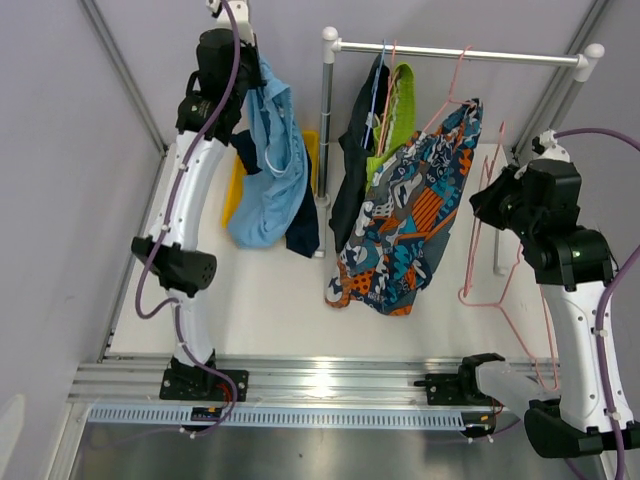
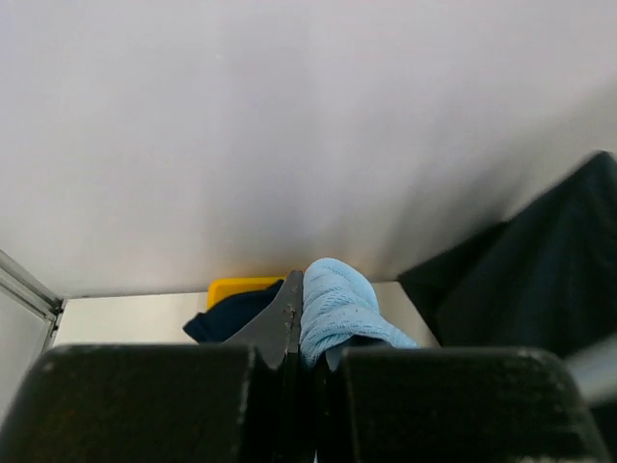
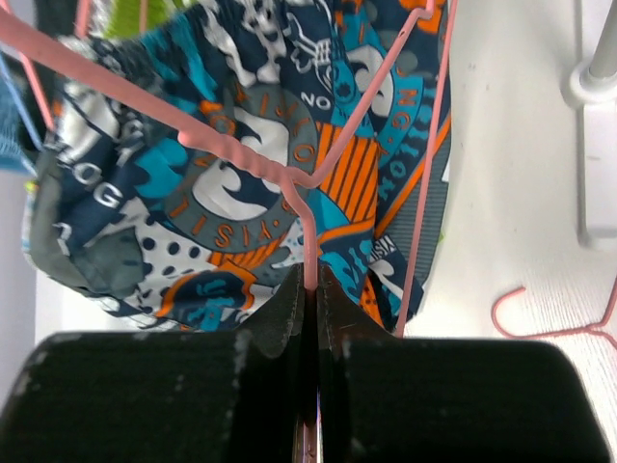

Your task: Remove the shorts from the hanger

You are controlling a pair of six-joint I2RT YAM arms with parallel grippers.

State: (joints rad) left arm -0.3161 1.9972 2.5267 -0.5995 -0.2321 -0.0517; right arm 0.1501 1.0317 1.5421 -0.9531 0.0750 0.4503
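Observation:
My left gripper (image 1: pixel 230 14) is raised at the back left and shut on the light blue shorts (image 1: pixel 266 170), which hang from it; in the left wrist view (image 2: pixel 301 323) the blue fabric (image 2: pixel 339 301) bulges between the jaws. Navy clothing lies in and over the bin behind the blue pair. Charcoal-black shorts (image 1: pixel 352 170) and lime green shorts (image 1: pixel 401 105) hang on the rail (image 1: pixel 470 55). The patterned orange, teal and white shorts (image 1: pixel 405 230) hang on a pink hanger (image 3: pixel 289 174). My right gripper (image 1: pixel 487 205) is shut on the wire of another, empty pink hanger.
A yellow bin (image 1: pixel 234 190) stands behind the blue shorts. The rack's white post (image 1: pixel 326 130) stands mid-table and its right post (image 1: pixel 497 220) is by my right arm. A third pink hanger (image 1: pixel 500 295) lies at the right. Grey walls enclose the table.

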